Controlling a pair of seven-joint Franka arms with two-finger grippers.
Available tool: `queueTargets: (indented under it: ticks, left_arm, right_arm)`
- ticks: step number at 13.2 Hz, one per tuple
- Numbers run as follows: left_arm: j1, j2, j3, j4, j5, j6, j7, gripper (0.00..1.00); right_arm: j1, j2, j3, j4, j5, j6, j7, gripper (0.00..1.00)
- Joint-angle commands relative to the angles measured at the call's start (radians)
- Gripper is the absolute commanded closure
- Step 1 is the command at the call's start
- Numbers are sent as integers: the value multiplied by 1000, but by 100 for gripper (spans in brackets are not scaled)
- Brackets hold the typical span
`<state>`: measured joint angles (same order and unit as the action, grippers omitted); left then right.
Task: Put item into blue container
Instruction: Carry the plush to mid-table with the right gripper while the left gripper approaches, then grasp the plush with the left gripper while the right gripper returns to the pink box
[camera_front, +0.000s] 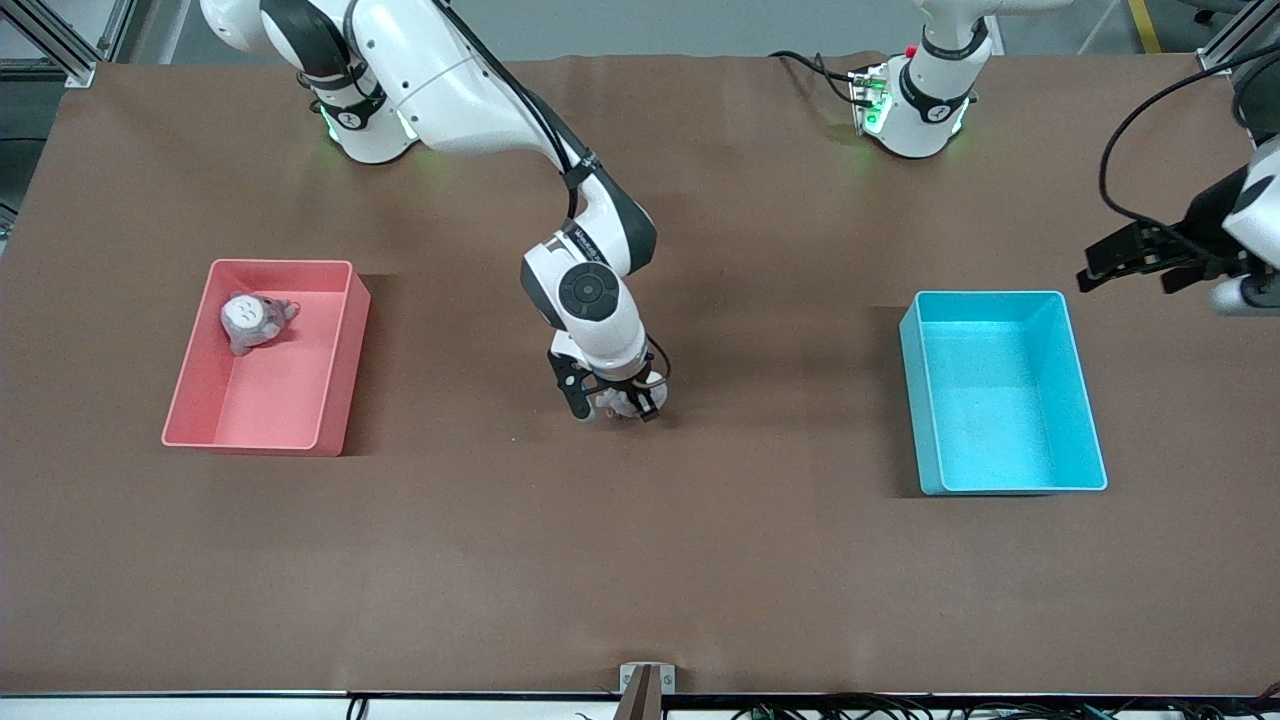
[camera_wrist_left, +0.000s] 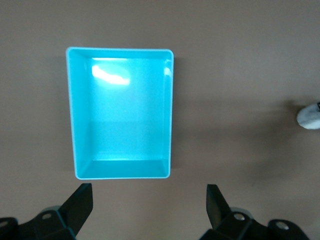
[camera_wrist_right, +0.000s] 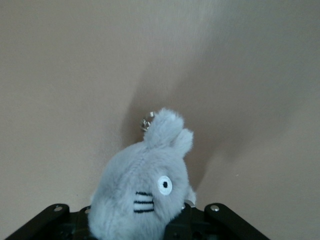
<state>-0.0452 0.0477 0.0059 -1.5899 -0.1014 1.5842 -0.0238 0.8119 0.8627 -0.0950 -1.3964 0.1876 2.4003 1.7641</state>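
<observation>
The item is a grey plush toy (camera_wrist_right: 145, 190) with a white eye, black stripes and a small metal clasp at its ears. My right gripper (camera_front: 614, 403) is shut on it over the middle of the table, between the two bins; in the front view the plush toy (camera_front: 624, 400) shows between the black fingers. The blue container (camera_front: 1005, 400), a cyan bin, stands empty toward the left arm's end of the table. My left gripper (camera_front: 1140, 262) hangs open beside it with nothing between its fingers. In the left wrist view the blue container (camera_wrist_left: 122, 125) lies just past the left gripper (camera_wrist_left: 150, 189).
A pink bin (camera_front: 335, 380) of the same shape stands toward the right arm's end of the table. A second grey plush (camera_front: 255, 320) lies in it. Brown cloth covers the table. A small bracket (camera_front: 645, 680) sits at the table edge nearest the front camera.
</observation>
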Motion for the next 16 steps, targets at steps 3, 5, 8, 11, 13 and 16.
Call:
queueTargets:
  ticks: [3, 5, 8, 11, 13, 16]
  left_arm:
    - [-105, 86, -6, -16, -17, 19, -82, 0]
    - [-159, 136, -7, -16, -21, 72, -152, 0]
    - [-228, 230, -7, -16, -26, 175, -243, 0]
    - [-278, 296, -7, -16, -52, 281, -320, 0]
    - [-308, 331, -7, -16, -52, 325, -364, 0]
    - [-363, 394, -7, -13, -52, 448, -456, 0]
  right_arm:
    - [15, 50, -12, 71, -22, 0, 52, 81]
    - [9, 49, -12, 73, -22, -1, 38, 0]
    - [-13, 16, -15, 74, -20, -24, -6, 0]
    - [-80, -8, -9, 153, -11, -215, -154, 0]
    - [-137, -62, -8, 189, -8, -369, -307, 0]
    - [-244, -197, -12, 159, -7, -560, -634, 0]
